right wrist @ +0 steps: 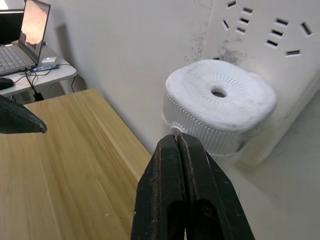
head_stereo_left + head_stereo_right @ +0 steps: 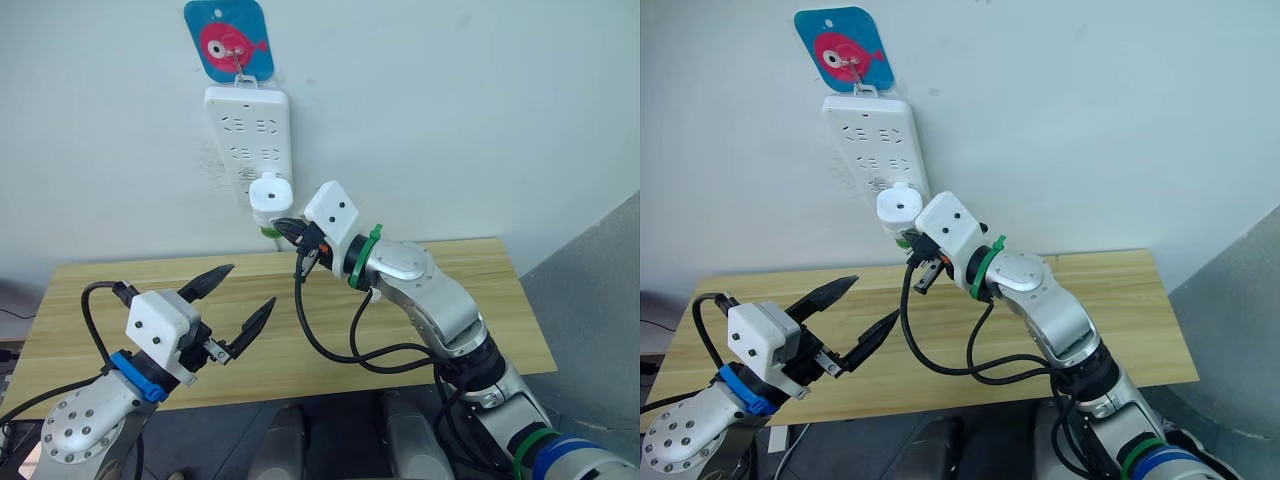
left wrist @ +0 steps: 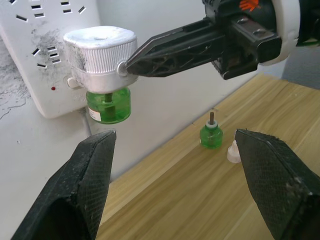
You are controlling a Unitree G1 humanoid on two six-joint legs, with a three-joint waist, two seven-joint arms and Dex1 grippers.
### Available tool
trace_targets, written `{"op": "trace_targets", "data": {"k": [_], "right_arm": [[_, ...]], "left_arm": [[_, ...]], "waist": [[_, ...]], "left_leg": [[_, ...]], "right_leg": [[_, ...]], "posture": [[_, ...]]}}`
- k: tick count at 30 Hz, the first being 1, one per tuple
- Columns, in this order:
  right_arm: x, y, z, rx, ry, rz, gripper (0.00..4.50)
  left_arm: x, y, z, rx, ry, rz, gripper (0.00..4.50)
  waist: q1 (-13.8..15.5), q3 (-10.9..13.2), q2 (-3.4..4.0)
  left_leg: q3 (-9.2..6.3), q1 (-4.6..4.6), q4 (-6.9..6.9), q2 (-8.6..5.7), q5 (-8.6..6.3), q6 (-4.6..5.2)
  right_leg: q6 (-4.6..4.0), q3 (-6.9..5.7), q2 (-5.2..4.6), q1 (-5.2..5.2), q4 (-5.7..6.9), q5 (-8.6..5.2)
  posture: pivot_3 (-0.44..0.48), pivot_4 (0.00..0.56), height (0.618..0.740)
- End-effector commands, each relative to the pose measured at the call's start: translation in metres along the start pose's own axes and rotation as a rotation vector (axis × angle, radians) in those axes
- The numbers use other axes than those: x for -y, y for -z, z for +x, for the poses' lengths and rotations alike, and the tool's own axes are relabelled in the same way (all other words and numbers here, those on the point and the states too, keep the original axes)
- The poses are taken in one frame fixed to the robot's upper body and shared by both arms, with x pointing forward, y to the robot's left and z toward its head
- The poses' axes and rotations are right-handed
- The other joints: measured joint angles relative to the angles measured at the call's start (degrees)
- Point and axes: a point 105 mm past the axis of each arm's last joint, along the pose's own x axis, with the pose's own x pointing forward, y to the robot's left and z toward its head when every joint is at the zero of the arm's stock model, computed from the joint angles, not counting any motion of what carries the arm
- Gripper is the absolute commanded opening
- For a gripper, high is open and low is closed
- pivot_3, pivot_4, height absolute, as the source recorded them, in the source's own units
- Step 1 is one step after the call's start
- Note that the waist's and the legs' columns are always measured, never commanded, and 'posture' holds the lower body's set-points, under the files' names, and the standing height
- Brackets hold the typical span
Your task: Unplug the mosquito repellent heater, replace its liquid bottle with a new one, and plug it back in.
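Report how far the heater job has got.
Done: bottle swap and replug, by the look of it. The mosquito repellent heater sits in the power strip with a green bottle under it. In hand: the right gripper, shut, touches the heater's side. Left: at most, press the heater fully home. The left gripper is open.

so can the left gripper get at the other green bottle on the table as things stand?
Probably yes. The left gripper is open and the other bottle stands upright on the table with nothing between them. The right gripper sits higher, at the heater.
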Motion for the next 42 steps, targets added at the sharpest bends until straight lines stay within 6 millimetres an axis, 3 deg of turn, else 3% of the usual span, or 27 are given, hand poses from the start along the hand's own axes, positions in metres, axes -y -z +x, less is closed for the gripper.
{"op": "trace_targets", "data": {"k": [1,10,34,39,42], "right_arm": [[0.0,-0.012,-0.002,0.053,0.024,-0.001,0.06],[-0.017,-0.013,0.002,0.045,-0.058,0.005,0.06],[0.024,-0.019,0.004,0.082,0.17,0.013,0.06],[-0.017,-0.02,-0.003,0.098,-0.101,0.082,0.06],[-0.026,-0.02,-0.012,0.103,-0.165,0.063,0.06]], "left_arm": [[0.002,-0.005,0.001,0.026,0.019,0.026,3.96],[0.004,-0.006,0.003,0.031,0.026,0.028,3.96],[0.003,-0.004,0.007,0.04,0.031,0.032,3.96],[0.002,-0.003,0.007,0.041,0.028,0.035,3.96],[0.0,-0.003,0.007,0.042,0.02,0.036,3.96]], "waist": [[-0.01,0.0,0.0],[-0.04,0.0,0.0],[0.06,0.0,0.0],[0.19,-0.01,-0.02],[0.01,-0.01,-0.01]], "left_leg": [[0.0,0.0,0.0,0.0,0.0,0.0],[0.0,0.0,0.0,0.0,0.0,0.0],[-0.01,0.01,0.03,-0.01,0.01,-0.02],[-0.03,0.0,0.06,-0.02,0.02,-0.02],[-0.01,0.0,0.02,-0.01,0.01,-0.02]], "right_leg": [[0.0,0.0,0.0,0.0,0.0,0.0],[0.0,0.01,0.0,0.0,-0.01,0.0],[0.0,-0.01,0.0,0.01,0.04,0.0],[0.0,-0.01,0.0,0.04,0.03,0.01],[0.0,-0.01,0.0,0.02,0.01,0.0]], "posture": [[-0.033,0.249,0.74],[-0.032,0.242,0.74],[-0.037,0.232,0.74],[-0.035,0.23,0.74],[-0.032,0.226,0.74]]}}
